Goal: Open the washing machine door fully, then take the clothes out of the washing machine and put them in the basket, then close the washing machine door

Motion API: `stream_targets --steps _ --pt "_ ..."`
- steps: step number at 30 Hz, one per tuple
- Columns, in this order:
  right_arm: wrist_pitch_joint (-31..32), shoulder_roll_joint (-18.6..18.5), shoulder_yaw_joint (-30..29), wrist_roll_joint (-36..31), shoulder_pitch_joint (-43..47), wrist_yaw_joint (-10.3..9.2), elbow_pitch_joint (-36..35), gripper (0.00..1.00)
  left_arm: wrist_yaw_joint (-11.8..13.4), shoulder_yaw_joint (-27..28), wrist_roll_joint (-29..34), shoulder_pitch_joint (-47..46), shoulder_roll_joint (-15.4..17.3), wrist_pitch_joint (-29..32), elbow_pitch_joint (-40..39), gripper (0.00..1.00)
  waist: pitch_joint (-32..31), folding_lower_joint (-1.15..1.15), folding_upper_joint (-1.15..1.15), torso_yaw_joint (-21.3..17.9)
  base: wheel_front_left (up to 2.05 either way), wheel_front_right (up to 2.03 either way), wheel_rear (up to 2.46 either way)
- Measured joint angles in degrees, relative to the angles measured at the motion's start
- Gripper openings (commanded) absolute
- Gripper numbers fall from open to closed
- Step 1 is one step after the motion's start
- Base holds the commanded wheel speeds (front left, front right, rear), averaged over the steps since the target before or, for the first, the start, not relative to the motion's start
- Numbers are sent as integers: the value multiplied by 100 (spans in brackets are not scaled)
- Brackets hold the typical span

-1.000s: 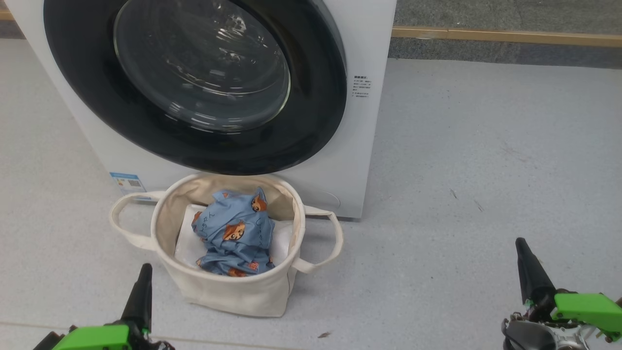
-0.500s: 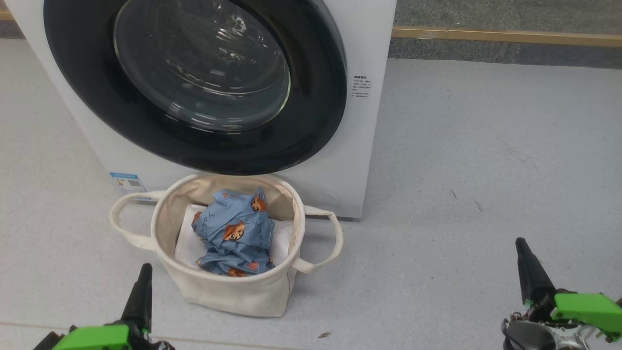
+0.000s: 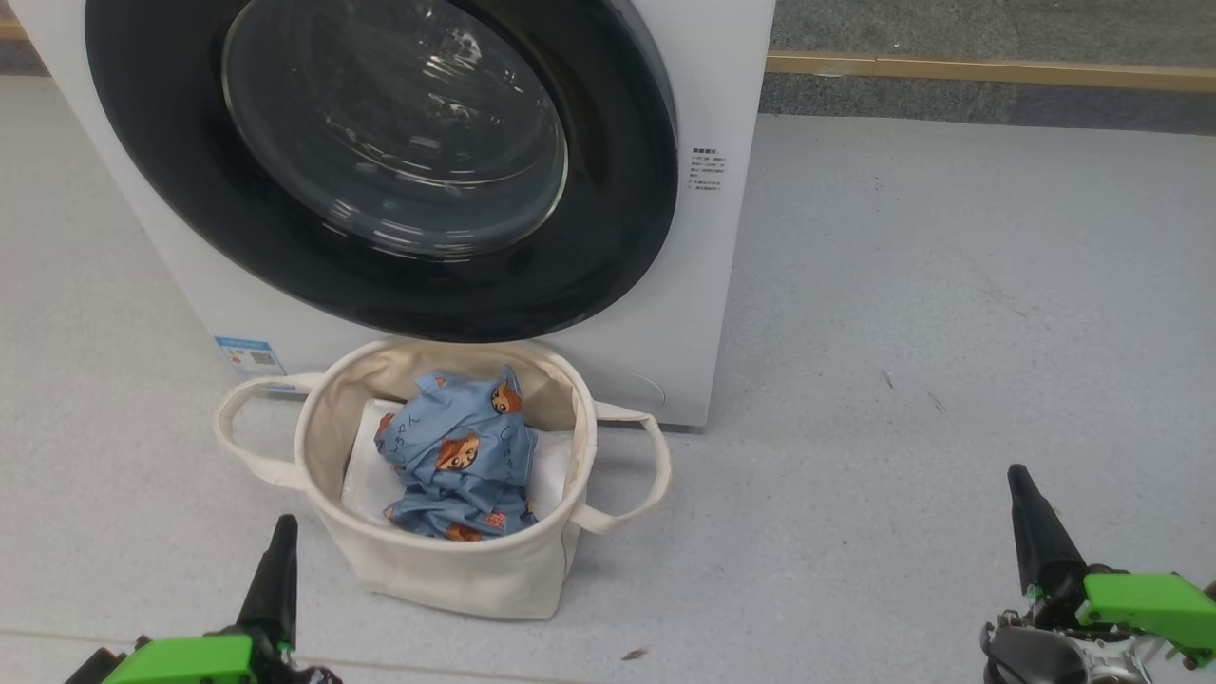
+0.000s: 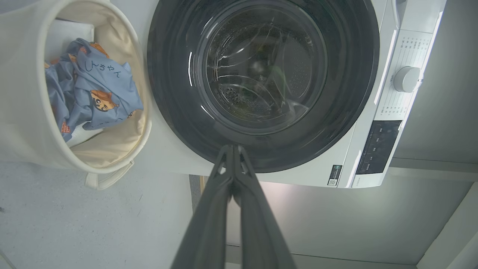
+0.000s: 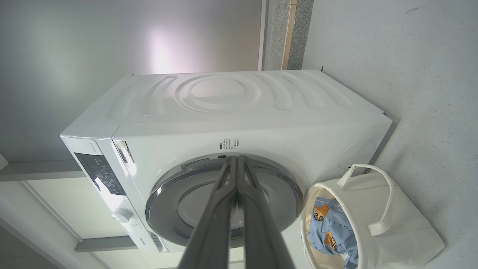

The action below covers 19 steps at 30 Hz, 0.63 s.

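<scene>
The white washing machine (image 3: 722, 247) stands at the top of the head view with its black-rimmed round door (image 3: 608, 247) flat against its front, closed. Just in front of it on the floor sits the cream basket (image 3: 456, 570), and the light blue clothes (image 3: 461, 456) with orange cartoon figures lie inside on a white lining. My left gripper (image 3: 283, 527) is low at the left, shut and holding nothing. My right gripper (image 3: 1018, 475) is low at the right, also shut and holding nothing. In the wrist views the door (image 4: 351, 74) (image 5: 283, 179), basket (image 4: 22, 112) (image 5: 407, 231) and clothes (image 4: 93, 89) (image 5: 328, 231) appear too.
Pale speckled floor (image 3: 950, 332) spreads wide to the right of the machine. A wooden skirting strip (image 3: 988, 68) runs along the back wall. The machine's control dial (image 4: 407, 79) and dark panel (image 4: 377, 149) sit on its upper front.
</scene>
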Motion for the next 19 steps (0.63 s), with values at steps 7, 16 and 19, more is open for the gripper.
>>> stream_targets --steps 7,16,19 --pt "0 0 0 0 0 0 0 0 0 0 0 1 0 0 0 0 0 0 0 0 0 0 0" --pt "0 0 0 0 0 0 0 0 0 0 0 1 0 1 0 0 0 0 0 0 0 0 0" --pt "0 0 0 0 0 0 0 0 0 0 0 1 0 1 0 0 0 0 0 0 0 0 0"
